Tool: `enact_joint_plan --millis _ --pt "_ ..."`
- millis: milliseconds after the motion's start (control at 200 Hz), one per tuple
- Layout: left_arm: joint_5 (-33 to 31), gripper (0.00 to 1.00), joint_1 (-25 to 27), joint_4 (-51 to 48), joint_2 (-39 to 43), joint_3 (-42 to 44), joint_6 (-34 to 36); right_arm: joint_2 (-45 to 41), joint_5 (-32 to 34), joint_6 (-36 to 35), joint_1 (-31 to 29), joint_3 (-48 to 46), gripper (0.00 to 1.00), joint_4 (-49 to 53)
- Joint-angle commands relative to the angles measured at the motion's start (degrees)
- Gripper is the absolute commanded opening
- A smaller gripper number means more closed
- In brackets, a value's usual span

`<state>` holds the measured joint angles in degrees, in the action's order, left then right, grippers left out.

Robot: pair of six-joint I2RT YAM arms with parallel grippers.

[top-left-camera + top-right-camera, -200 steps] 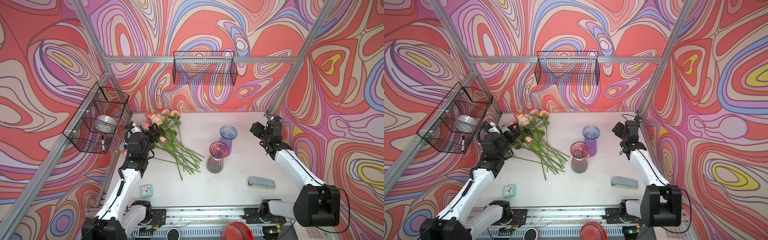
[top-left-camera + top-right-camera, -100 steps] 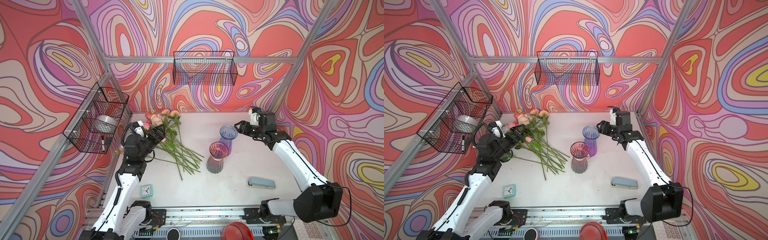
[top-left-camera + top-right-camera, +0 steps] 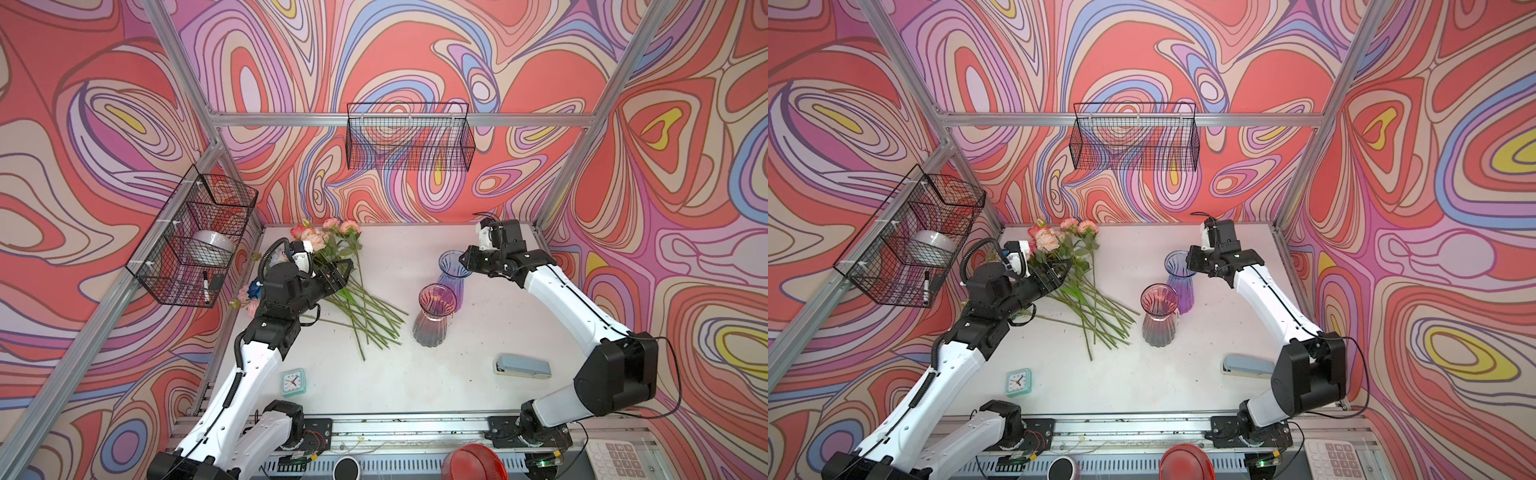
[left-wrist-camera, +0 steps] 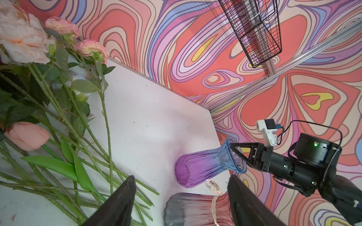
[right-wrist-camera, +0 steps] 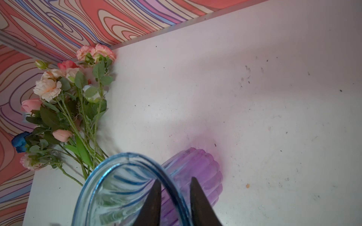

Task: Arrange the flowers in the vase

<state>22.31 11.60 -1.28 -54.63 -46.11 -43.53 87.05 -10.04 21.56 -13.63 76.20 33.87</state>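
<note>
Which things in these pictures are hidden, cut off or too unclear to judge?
- Right tool: in the right wrist view its fingers straddle the blue-purple vase rim; whether they press the glass is unclear.
- Left tool: both top views leave unclear whether it touches the flowers beneath.
- White object in the side basket: mesh hides what it is.
- Red object: cut off by the bottom edge, both top views.

The right gripper (image 5: pixel 175 180) is straddling the blue rim of the ribbed blue-to-purple glass vase (image 5: pixel 197 168). One dark finger (image 5: pixel 152 201) is reaching inside the mouth and the other is sitting outside. A thin gap is showing beside the glass, so a firm pinch cannot be told. The flowers (image 5: pixel 74 109) are lying bunched on the white table (image 5: pixel 235 97) toward its far left corner, stems pointing toward the vase. Pink and peach heads are resting by the patterned wall (image 5: pixel 49 23), with a deep blue bloom (image 5: pixel 20 141) among them.
</note>
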Motion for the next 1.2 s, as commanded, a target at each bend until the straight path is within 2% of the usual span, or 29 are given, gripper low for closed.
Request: enact_joint_plan --millis 0,130,270,380,601,886,1116,1197 --pt "0.89 0.77 0.79 -1.84 0.42 -1.83 1.32 1.11 3.4 -0.41 -0.48 1.91 0.13 0.74" --pt "1.15 0.78 1.21 -3.03 0.23 -2.66 2.0 2.27 6.42 -0.47 -0.45 3.63 0.0 0.94" --pt "1.41 0.78 1.32 -3.99 0.47 -2.49 2.32 5.01 9.83 -0.65 -0.2 7.01 0.0 0.89" --pt "1.89 0.78 1.32 -5.34 0.92 -2.58 2.54 8.83 9.9 -0.39 1.36 11.73 0.0 1.48" --pt "1.86 0.78 1.32 -9.96 3.1 -3.27 4.23 17.37 9.59 0.99 7.98 21.16 0.0 5.73" --pt "2.4 0.79 1.32 -13.49 4.71 -4.59 4.94 19.27 9.86 2.53 14.52 22.37 0.0 9.48" --pt "1.81 0.82 1.32 -16.47 3.96 -5.04 4.11 18.48 8.2 3.36 14.68 21.54 0.44 8.29" --pt "1.43 0.82 1.32 -17.17 3.92 -5.17 3.88 17.33 7.8 3.46 14.65 21.52 0.54 7.97"
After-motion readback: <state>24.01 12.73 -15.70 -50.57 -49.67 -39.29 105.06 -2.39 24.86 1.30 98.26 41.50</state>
